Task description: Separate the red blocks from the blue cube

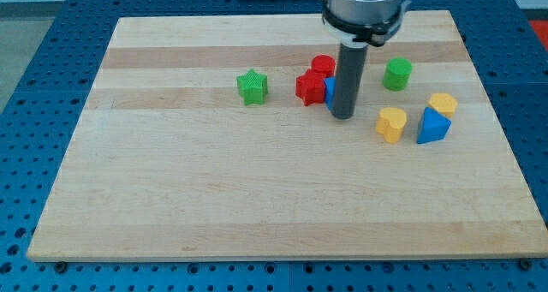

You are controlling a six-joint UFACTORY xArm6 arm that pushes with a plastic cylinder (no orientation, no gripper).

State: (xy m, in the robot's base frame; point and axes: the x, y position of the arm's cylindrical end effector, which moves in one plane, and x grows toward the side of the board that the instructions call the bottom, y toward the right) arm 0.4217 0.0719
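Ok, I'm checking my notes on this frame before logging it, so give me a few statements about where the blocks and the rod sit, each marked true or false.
1. My tip stands right against the blue cube, on its right in the view. True.
2. The two red blocks, a red cylinder and a red star, lie far from the blue cube. False: both crowd against it on its left.
3. The green star sits alone, to the view's left of the cluster. True.
4. The green cylinder lies at the view's bottom edge. False: it is near the top, right of the rod.
5. The yellow heart lies just left of the blue triangle. True.
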